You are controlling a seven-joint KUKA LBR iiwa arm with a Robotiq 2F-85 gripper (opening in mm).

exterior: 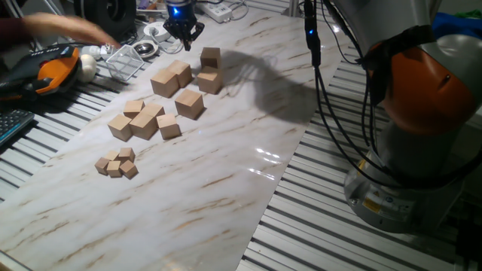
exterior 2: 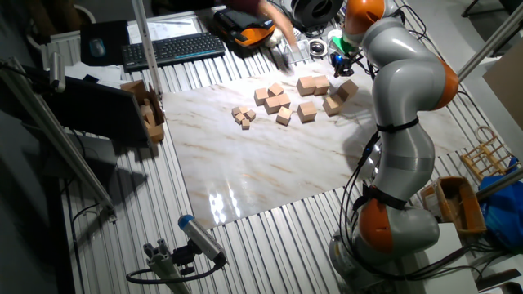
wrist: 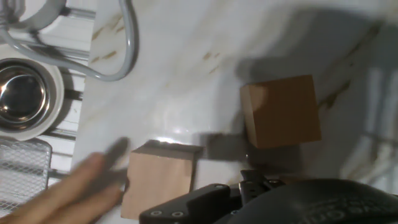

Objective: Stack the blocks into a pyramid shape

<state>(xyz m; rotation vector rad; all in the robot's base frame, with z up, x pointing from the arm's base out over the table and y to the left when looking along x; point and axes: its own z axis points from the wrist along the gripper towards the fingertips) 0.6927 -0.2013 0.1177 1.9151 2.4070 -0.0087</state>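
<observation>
Several large tan wooden blocks lie loose on the marble board: one at the back, one just in front of it, a touching pair and a single block. None is stacked. My gripper hangs shut and empty above the board's far edge, behind the blocks and left of the rear one. From the other fixed view the gripper is beyond the same group. The hand view shows two blocks below me, one on the right and one at lower left.
Medium cubes and tiny cubes lie nearer the front left. A person's blurred hand reaches in beside the lower-left block. A metal bowl, a wire basket and cables sit just off the board's far edge.
</observation>
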